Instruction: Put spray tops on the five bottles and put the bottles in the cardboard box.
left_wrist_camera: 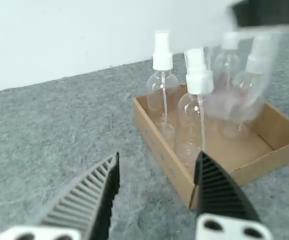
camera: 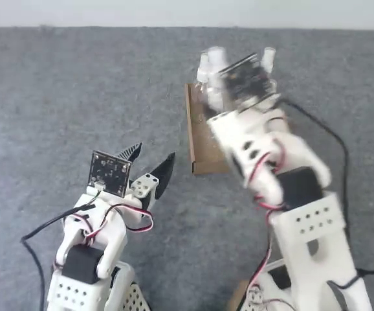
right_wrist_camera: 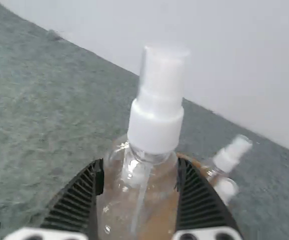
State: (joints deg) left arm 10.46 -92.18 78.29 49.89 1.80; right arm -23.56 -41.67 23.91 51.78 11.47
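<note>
Here's a clear plastic bottle [right_wrist_camera: 139, 210], its white spray top [right_wrist_camera: 157, 115] on, upright between the right jaws, which are clamped snug on its body. It hangs over the shallow brown cardboard box [camera: 191, 133], toward the far edge of the grey felt worktop [camera: 77, 84]. More capped clear bottles [left_wrist_camera: 163, 100] stand inside the box. The left jaws gape wide, holding nothing, over the worktop near the box's left wall.
</note>
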